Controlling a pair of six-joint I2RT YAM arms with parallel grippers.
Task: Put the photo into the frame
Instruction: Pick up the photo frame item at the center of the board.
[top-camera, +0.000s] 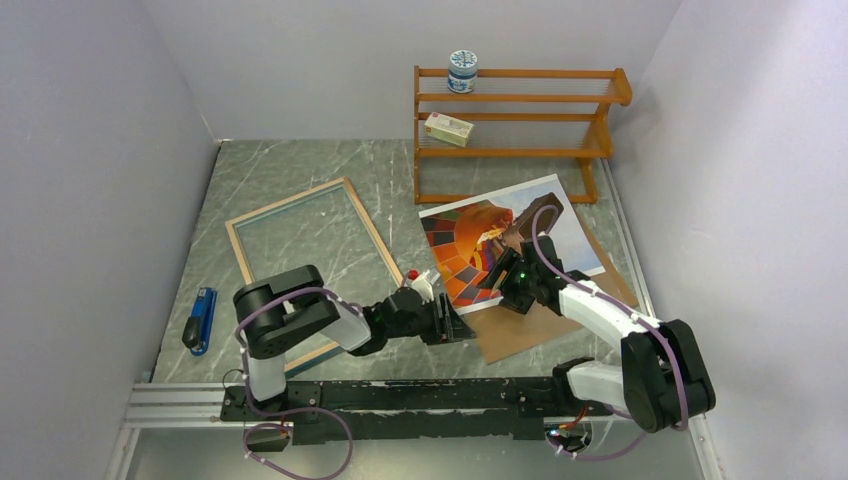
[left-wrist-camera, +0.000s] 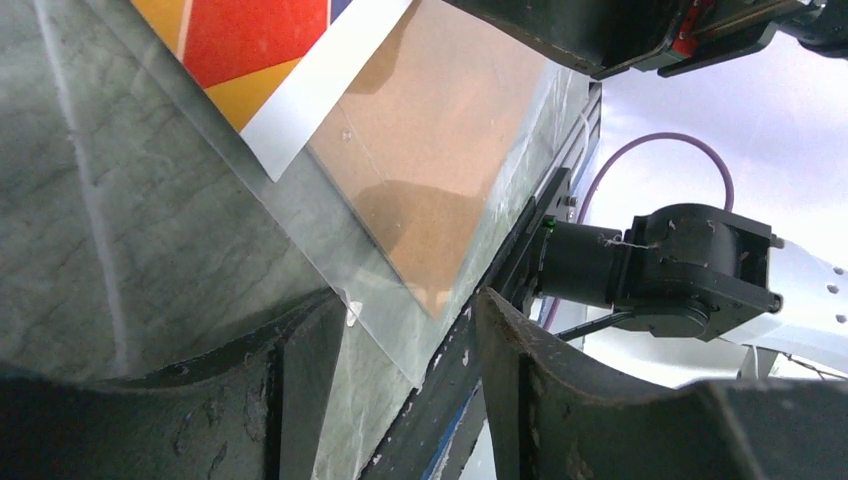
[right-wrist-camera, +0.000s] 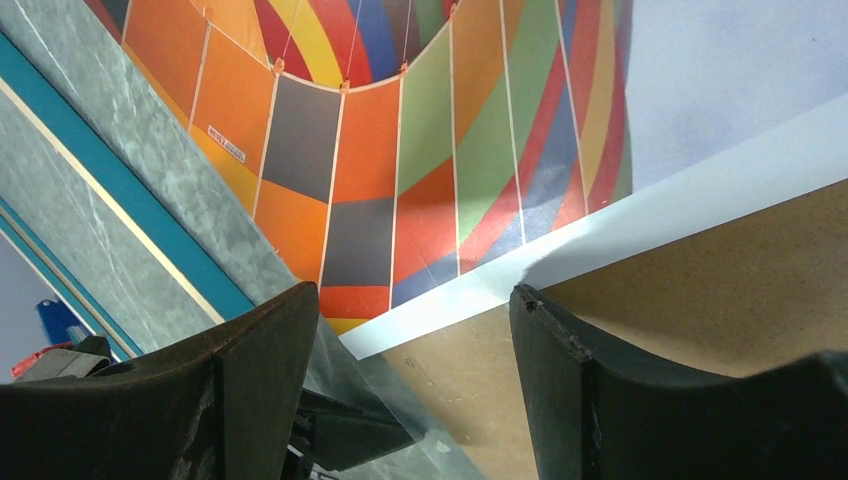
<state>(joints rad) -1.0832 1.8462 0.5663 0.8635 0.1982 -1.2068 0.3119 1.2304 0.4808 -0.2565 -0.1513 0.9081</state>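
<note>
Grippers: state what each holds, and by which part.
Nothing is held. The left gripper has its jaws apart on either side of a clear sheet corner; the right gripper hangs open over the photo edge.

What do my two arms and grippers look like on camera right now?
The left arm and right arm have black rounded joints, white link covers and looping lilac cables. A green light glows on the right wrist. The gripper fingers are matte black, broad and scuffed.
</note>
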